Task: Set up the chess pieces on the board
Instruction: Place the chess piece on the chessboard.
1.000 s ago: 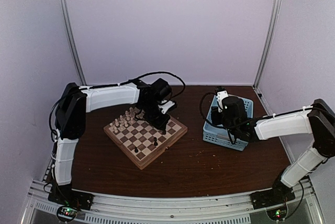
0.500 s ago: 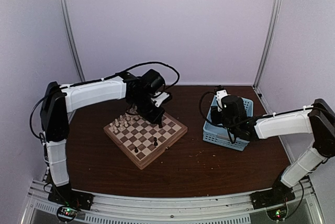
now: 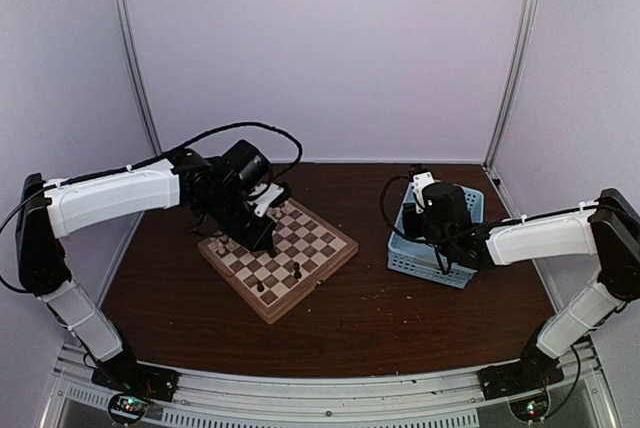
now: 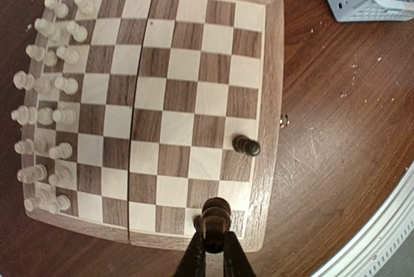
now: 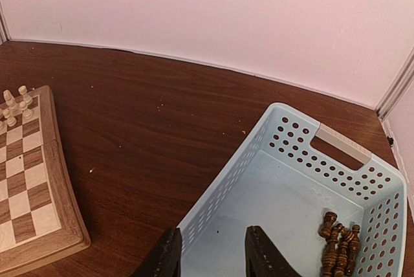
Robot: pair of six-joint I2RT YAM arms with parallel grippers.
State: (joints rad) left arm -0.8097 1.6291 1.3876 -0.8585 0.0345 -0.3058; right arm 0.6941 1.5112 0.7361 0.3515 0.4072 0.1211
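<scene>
Placing: left jaws clamped on dark brown turned chessman (image 4: 215, 215) over checkered wooden board (image 4: 272, 63); right jaws apart. Next: lower onto edge-row square.

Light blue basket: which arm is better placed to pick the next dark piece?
Right. The right gripper hangs open over the light blue lattice basket of dark brown chessmen; the left gripper is shut on one above the checkered board.

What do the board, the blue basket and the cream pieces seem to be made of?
The board looks like wood with a smooth finish: grain lines run through light and dark squares. The basket seems moulded plastic, matte light blue, with regular rows of holes. The cream pieces are probably turned pale wood; they are too small to be sure.
</scene>
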